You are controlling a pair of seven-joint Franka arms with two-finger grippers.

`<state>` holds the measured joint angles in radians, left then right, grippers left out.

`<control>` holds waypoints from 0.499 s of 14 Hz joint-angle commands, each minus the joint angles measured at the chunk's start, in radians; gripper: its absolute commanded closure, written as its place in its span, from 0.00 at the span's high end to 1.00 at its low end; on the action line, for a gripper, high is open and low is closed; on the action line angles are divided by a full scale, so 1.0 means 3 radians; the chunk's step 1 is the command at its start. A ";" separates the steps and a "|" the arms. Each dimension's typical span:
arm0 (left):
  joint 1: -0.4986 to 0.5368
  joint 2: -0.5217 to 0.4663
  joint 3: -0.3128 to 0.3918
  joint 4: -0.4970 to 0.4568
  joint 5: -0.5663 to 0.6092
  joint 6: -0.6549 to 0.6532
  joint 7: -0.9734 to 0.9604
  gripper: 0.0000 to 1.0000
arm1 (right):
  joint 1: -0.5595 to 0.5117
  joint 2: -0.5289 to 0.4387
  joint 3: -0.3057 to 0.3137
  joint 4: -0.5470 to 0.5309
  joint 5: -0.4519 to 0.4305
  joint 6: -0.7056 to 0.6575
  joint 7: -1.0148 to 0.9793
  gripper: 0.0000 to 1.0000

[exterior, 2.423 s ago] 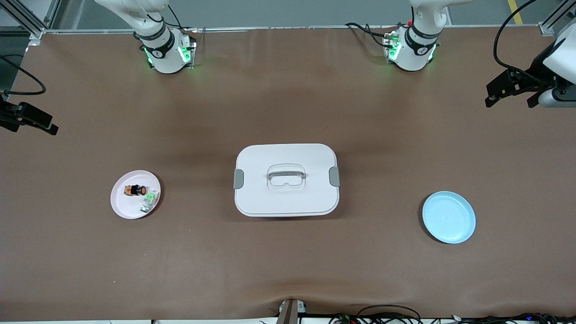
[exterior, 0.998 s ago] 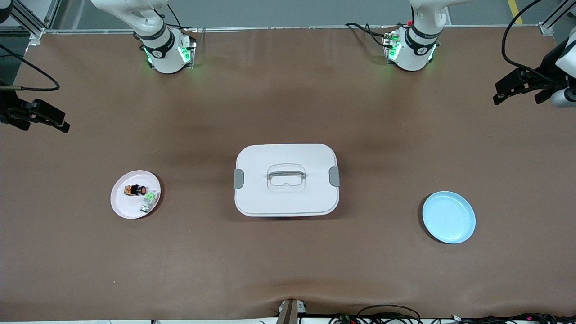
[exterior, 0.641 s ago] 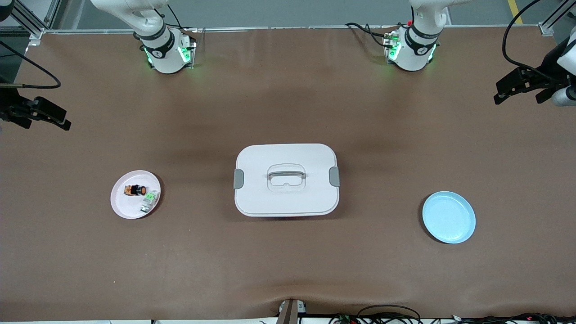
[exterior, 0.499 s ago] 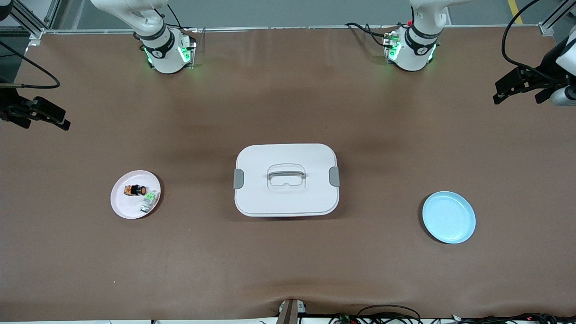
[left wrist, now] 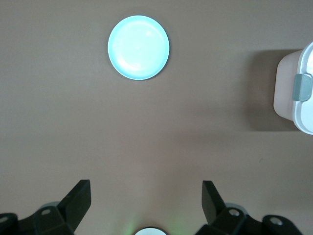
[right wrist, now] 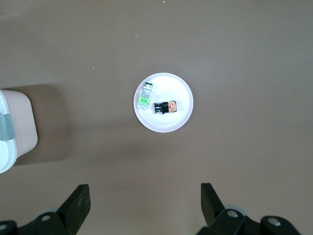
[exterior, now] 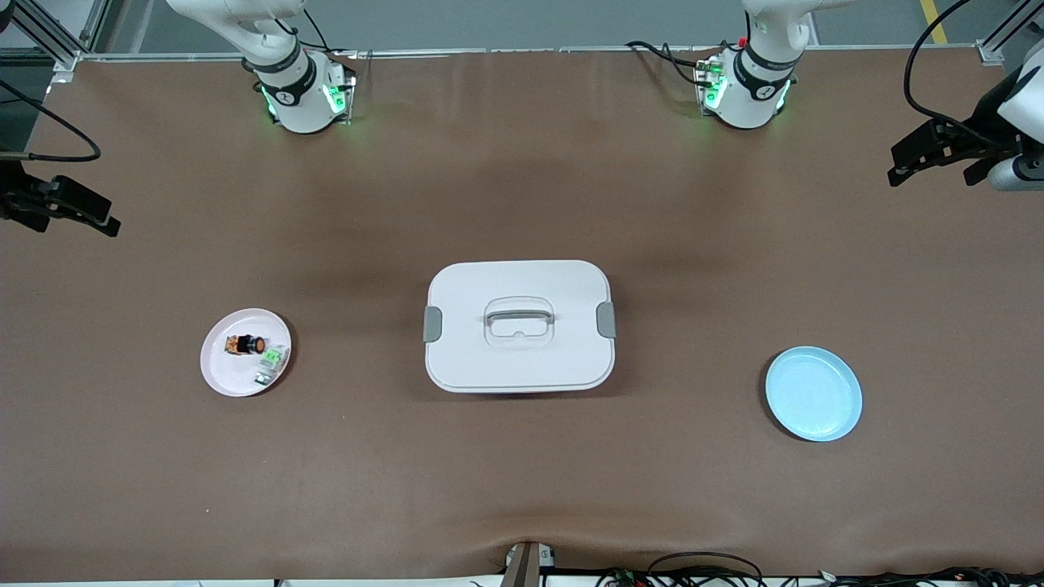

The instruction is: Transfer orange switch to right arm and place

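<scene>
Matt brown table cover [exterior: 522, 187], glossy plates – pink [exterior: 220, 375], blue [exterior: 824, 408]

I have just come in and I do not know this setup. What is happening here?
Nothing is held yet. The orange switch lies on the pink plate beside a small green-and-clear part. The left gripper and the right gripper hang open, each over its own end of the table. A closed white box stands mid-table.

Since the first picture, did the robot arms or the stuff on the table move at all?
Only a little. The right gripper and the left gripper each shifted slightly at their own ends of the table, high up, jaws open, nothing grabbed. The orange switch stayed on the pink plate beside the small green-and-clear part. The white lidded box and blue plate stayed put.
</scene>
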<state>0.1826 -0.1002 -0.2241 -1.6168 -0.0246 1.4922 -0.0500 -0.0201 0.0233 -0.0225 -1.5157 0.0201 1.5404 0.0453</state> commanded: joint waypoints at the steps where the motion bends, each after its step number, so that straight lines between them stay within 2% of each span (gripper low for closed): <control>1: -0.0011 0.0048 -0.0040 0.0082 0.0041 -0.0075 -0.0165 1.00 | -0.0112 -0.0093 0.0096 -0.0102 0.0020 0.0035 0.0033 1.00; 7: -0.0011 0.0048 -0.0194 0.0082 0.0113 -0.0075 -0.0340 1.00 | -0.0081 -0.0093 0.0091 -0.0081 0.0020 0.0024 0.0028 1.00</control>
<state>0.1796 -0.0960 -0.2739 -1.6168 -0.0127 1.4903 -0.1407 -0.0316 0.0233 -0.0099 -1.5160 0.0201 1.5404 0.0453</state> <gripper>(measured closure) 0.000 0.000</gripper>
